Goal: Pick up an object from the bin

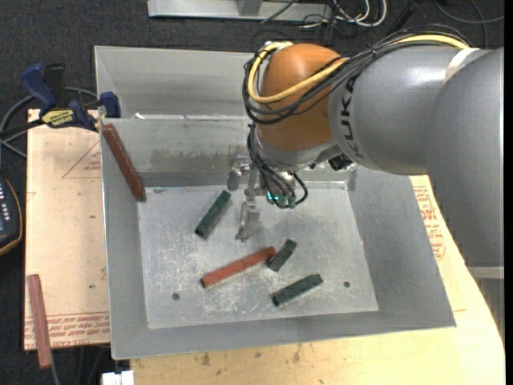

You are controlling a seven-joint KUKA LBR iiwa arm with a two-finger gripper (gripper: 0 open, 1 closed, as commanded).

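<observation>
Grey KUKA arm's gripper (244, 229) hangs betw. dark green rectangular block (212, 214) & red-brown flat bar (237, 267); fingers look closed, empty; nothing picked yet; grasp & lift remain.

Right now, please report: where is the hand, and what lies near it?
Hand over bare bin floor, centre. Nearest: dark green block on view's left, red-brown stick toward front rim. Nothing in the way.

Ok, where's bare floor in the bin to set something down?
Right side, between the small dark block and the bin wall; also the left floor below the leaning red stick. Crowded mid-floor around the gripper.
</observation>
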